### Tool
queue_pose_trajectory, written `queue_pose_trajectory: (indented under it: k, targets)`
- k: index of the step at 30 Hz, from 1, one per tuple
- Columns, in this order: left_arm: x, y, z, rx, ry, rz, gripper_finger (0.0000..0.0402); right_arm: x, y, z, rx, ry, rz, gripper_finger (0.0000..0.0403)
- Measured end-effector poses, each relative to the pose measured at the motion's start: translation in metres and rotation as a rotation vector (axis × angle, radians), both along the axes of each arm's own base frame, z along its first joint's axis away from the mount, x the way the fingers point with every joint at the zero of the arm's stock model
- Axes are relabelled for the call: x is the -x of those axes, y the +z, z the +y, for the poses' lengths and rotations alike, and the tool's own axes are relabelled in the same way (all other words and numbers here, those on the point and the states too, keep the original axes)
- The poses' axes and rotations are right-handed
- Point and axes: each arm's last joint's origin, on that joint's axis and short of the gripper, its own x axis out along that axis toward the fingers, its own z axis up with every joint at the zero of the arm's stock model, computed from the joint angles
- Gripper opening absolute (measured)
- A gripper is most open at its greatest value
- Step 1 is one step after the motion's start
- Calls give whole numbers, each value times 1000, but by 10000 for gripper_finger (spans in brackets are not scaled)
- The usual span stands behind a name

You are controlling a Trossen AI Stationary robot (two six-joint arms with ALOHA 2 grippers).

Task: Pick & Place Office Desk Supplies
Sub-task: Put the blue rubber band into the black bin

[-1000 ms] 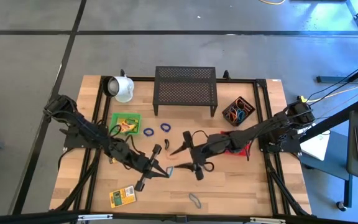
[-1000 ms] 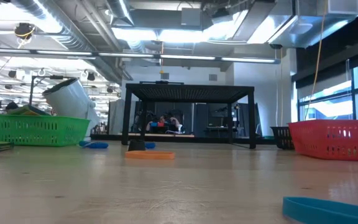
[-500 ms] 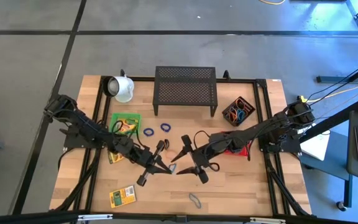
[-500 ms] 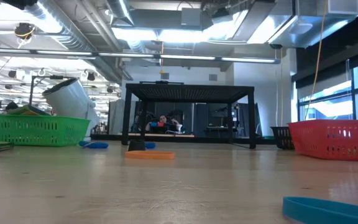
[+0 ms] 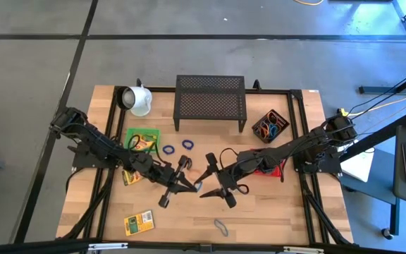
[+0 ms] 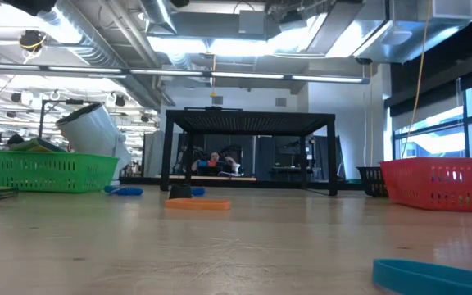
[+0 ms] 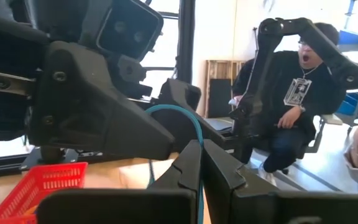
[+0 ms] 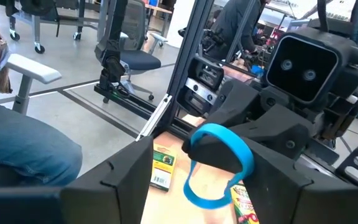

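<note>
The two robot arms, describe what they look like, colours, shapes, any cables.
Both the left arm and the right arm are dark, nearly black, built of jointed blocky segments, with black cables looping along them. Each ends in a two-finger gripper: the left gripper has slim, pointed dark fingers, the right gripper angular matte-black ones. A boxy wrist housing carries two round lenses.

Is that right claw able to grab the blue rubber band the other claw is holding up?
Probably yes: the right claw is open, facing the blue band, which the shut left claw holds; nothing lies between them.
</note>
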Motion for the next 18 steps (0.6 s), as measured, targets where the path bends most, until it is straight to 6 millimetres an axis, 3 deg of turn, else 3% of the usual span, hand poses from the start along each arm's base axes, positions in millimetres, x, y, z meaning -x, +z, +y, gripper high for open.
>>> queue_pose_trajectory:
  k: [6, 16, 18]
  targets:
    - [0, 0, 0, 0, 2, 0, 5, 0, 0, 0, 0, -1, 0, 183]
    - [0, 0, -1, -1, -8, 0, 3, 0, 0, 0, 3, -2, -1, 21]
    - [1, 0, -2, -1, -13, 0, 6, 0, 0, 0, 6, 1, -3, 8]
